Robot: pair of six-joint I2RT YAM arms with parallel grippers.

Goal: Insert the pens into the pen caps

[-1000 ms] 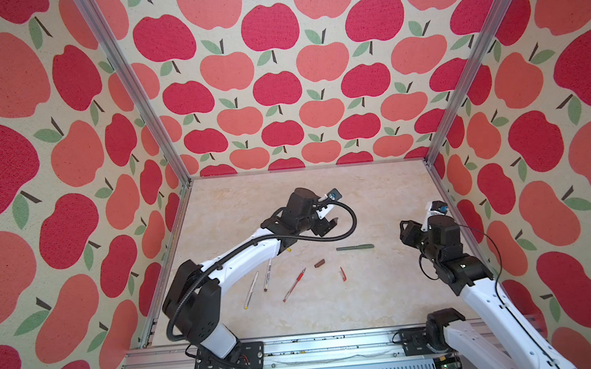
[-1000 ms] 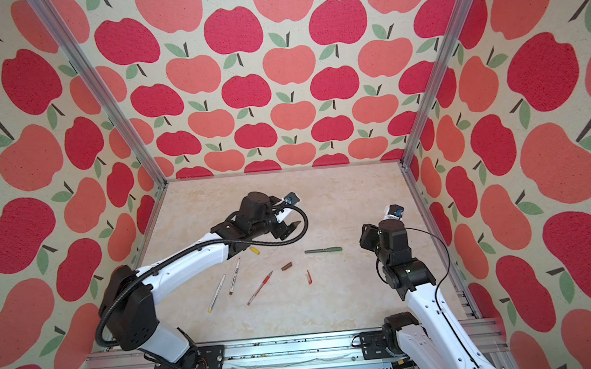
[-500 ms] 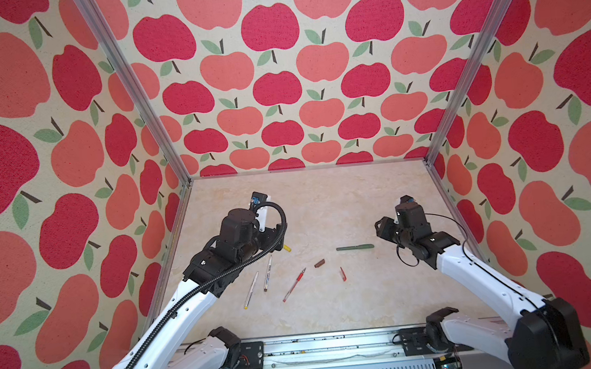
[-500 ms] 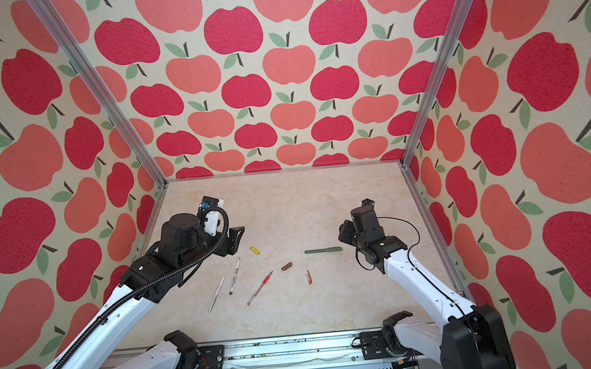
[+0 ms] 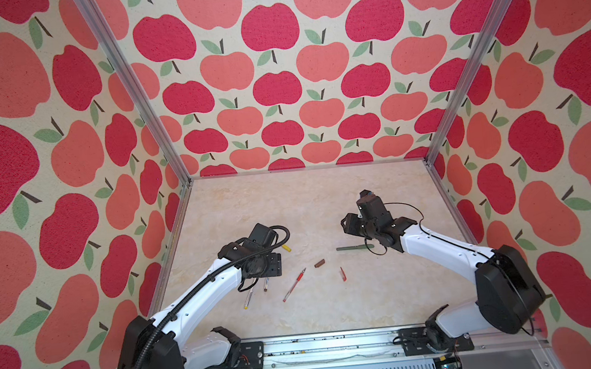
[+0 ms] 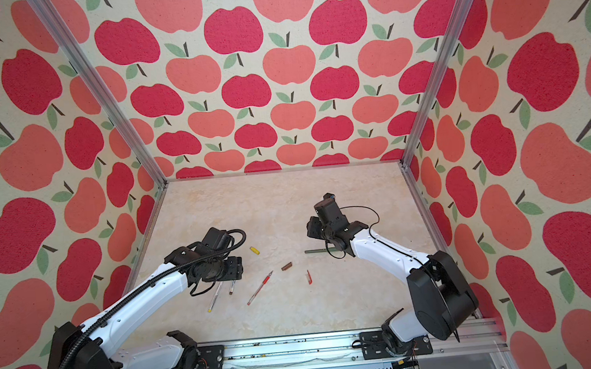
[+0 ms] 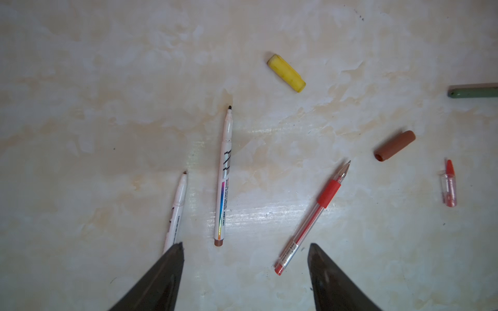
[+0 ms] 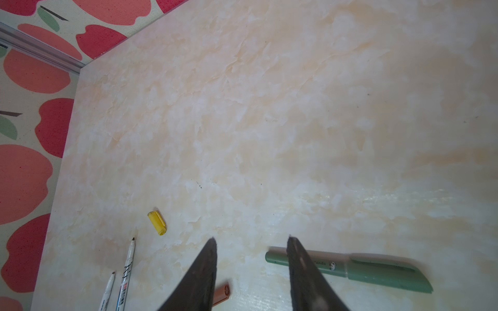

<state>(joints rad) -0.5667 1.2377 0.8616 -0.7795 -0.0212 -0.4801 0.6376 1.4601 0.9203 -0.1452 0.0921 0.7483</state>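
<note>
green pen (image 5: 354, 247): lay flat, one end hidden behind the right arm (image 5: 438, 249)
brown cap (image 5: 319, 263): sat between red pen (image 5: 294, 285) and red cap (image 5: 342, 274)

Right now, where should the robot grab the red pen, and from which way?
Probably hold the red pen at its clear barrel, just behind the rubber sleeve, coming straight down from above. It lies flat and slanted on the table, so the left gripper should turn until its jaws cross the thin sides, leaving the tip free.

The left gripper (image 7: 245, 245) pulls back from mid-table to hover over the white pens (image 7: 225, 175), jaws narrowing; the right gripper (image 8: 252, 238) swings in above the green pen (image 8: 350, 266).
</note>
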